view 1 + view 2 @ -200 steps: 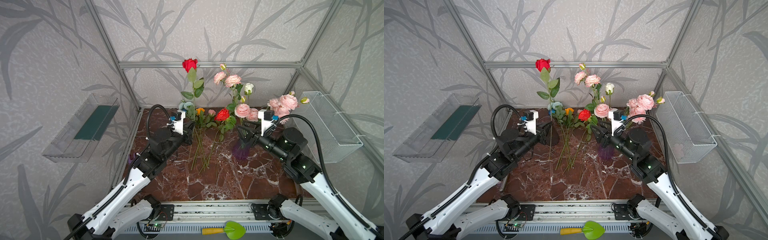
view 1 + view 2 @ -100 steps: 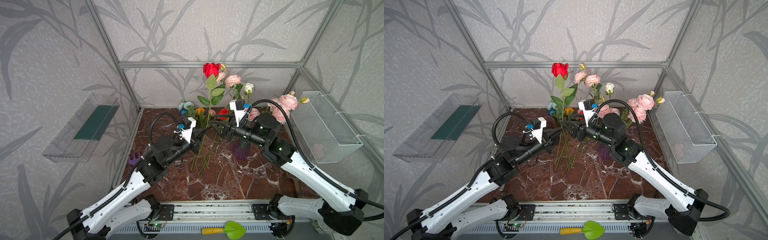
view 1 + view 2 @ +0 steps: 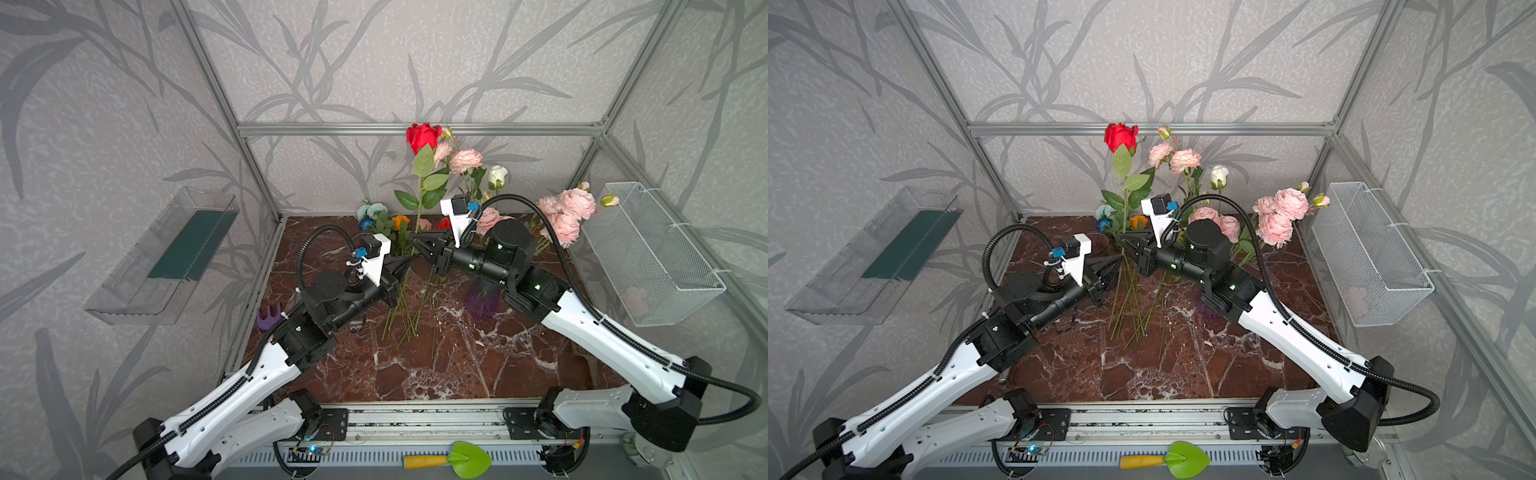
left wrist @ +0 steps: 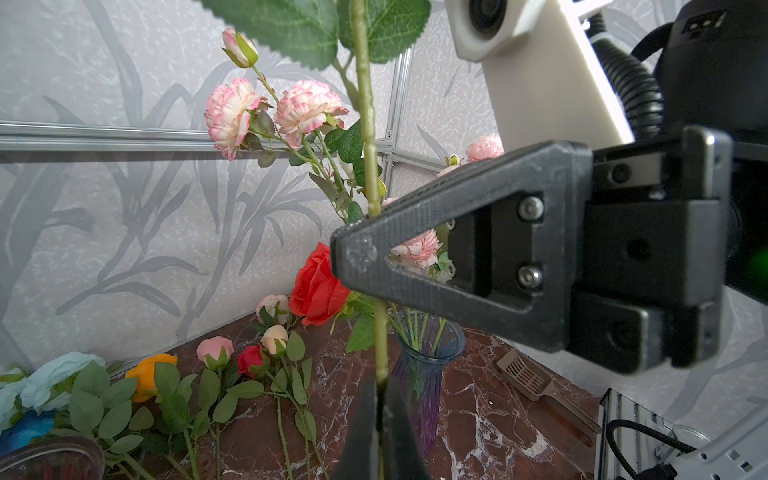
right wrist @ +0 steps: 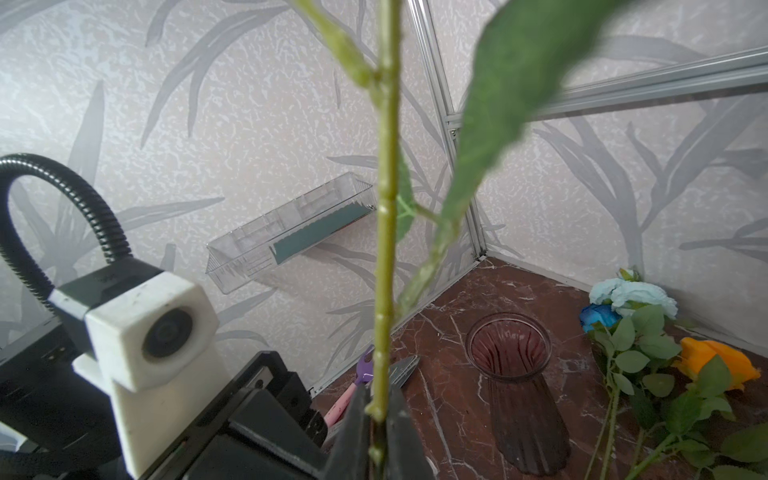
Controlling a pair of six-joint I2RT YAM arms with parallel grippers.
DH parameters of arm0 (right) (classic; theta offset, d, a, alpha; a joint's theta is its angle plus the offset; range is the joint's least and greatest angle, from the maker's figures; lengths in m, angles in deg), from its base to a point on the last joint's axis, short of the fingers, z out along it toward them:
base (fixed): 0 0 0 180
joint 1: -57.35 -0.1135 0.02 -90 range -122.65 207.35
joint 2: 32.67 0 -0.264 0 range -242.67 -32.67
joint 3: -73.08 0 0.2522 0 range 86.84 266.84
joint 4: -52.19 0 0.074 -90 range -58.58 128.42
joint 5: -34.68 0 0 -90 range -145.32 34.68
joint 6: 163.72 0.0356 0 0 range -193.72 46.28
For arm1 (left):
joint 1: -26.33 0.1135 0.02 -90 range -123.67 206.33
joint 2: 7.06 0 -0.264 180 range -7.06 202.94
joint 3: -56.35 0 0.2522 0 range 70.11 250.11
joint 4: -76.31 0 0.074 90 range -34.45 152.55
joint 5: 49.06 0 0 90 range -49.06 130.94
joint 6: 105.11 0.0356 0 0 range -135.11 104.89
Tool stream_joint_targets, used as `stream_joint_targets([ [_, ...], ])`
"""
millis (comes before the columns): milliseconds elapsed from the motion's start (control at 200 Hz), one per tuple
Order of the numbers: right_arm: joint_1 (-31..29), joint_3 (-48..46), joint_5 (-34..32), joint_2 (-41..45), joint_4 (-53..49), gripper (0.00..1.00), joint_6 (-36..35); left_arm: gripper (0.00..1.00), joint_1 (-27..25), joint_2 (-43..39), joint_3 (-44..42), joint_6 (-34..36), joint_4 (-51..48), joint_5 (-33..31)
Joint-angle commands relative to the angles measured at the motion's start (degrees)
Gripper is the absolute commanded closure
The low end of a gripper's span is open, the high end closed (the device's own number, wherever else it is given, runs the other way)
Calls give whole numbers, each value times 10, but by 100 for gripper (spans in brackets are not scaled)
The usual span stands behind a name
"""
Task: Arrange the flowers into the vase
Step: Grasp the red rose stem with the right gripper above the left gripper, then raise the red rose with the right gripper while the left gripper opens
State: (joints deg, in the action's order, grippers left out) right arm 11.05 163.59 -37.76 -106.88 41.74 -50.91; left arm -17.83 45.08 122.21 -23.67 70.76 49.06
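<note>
Here, both of my grippers hold one red rose (image 3: 423, 137) upright above the marble table (image 3: 415, 374). My left gripper (image 3: 409, 262) is pinched on the lower part of the stem. In the left wrist view its fingers (image 4: 359, 424) press on the green stem from both sides. My right gripper (image 3: 412, 241) is clamped on the same stem just above. In both top views the two gripper tips lie very close together. In the right wrist view its fingers (image 5: 353, 428) meet on the stem, and a leaf branches off higher up.

The purple glass vase (image 3: 481, 297) stands on the table to the right of the held stem, partly hidden by my right arm. It holds frilly pink blooms (image 3: 569, 212) and a white rose (image 3: 497, 176). The loose flowers (image 3: 405, 311) lie on the table beneath the grippers, with their stems fanned toward the front. Their heads reach the rear wall, among them a pale-blue rose (image 3: 374, 209) and an orange rose (image 3: 400, 220). A brown-tinted vase (image 5: 509, 353) sits on the table near these heads.
</note>
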Motion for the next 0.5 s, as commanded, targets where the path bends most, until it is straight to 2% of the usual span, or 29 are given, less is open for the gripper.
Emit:
stream_joint_targets([
  [0,-7,13,-2,8,29,99,1,100,-2,-5,-4,4,17,1],
  [60,-9,11,-9,12,29,100,-3,98,-2,-4,-3,4,14,-2],
  [100,-10,10,-12,14,29,100,-5,85,-3,-6,-4,4,13,-4],
  [165,-12,13,-22,20,22,100,-16,54,-2,-8,-6,3,13,-12],
  [215,-12,17,-38,27,6,100,-34,43,-2,-14,-8,3,15,-33],
  [340,-12,48,-97,58,-82,100,-115,36,-2,-40,-35,1,41,-144],
  [415,-12,59,-167,90,-124,100,-168,33,-2,-59,-62,-4,79,-217],
  [495,-12,72,-247,122,-157,100,-227,33,-2,-71,-76,-7,97,-266],
])
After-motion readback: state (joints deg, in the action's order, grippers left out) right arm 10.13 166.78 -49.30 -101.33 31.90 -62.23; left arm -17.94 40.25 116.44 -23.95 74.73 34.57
